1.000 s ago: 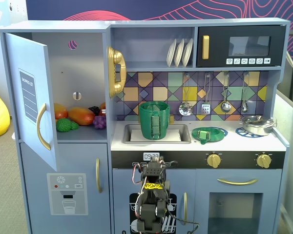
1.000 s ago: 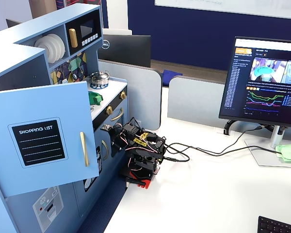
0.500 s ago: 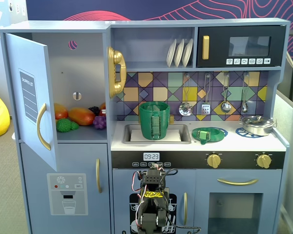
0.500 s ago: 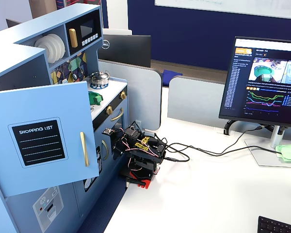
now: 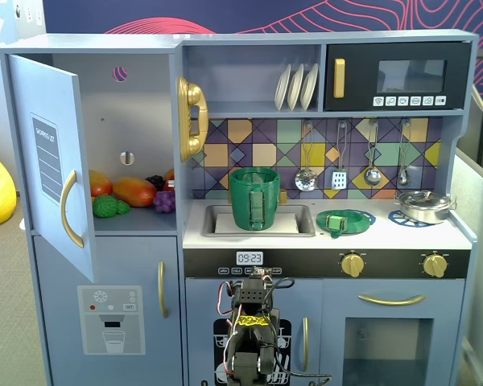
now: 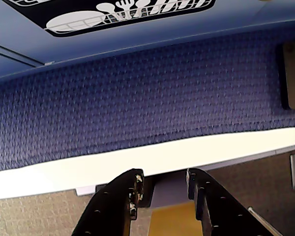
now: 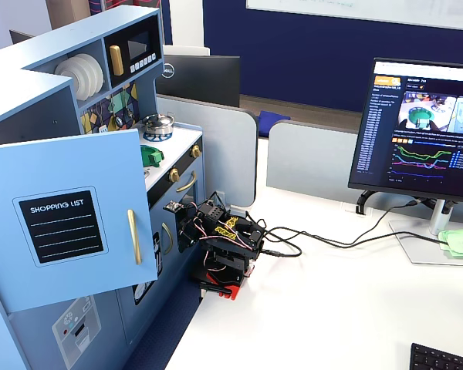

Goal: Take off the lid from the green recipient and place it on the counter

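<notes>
**Wrist view: tool empty and folded low, lid already on the worktop**

Wrist view shows the tool (image 6: pixel 162 189) with its two dark fingers (image 6: pixel 119 206) parted by a moderate gap and nothing between them; beyond them lie only blue carpet, a white edge and the dishwasher print on the toy kitchen front.

Over the last second the arm (image 5: pixel 249 338) has dropped from just under the oven clock (image 5: pixel 249 258) to a folded rest against the lower cabinet, and it has hardly moved in the last half second. I read that as the retreat after the work, not an approach.

Outward from there, using the sink (image 5: pixel 294 221) as landmark: the green recipient (image 5: pixel 254 198) stands upright in the middle of the sink, its top open. The lid (image 5: pixel 344 220), knob up, lies flat on the white worktop (image 5: pixel 435 235) just right of the sink, over a blue burner print and well clear of the recipient. The silver pot (image 5: pixel 423 205) sits farther right, apart from the lid.

Judged from this, the task looks complete.
</notes>
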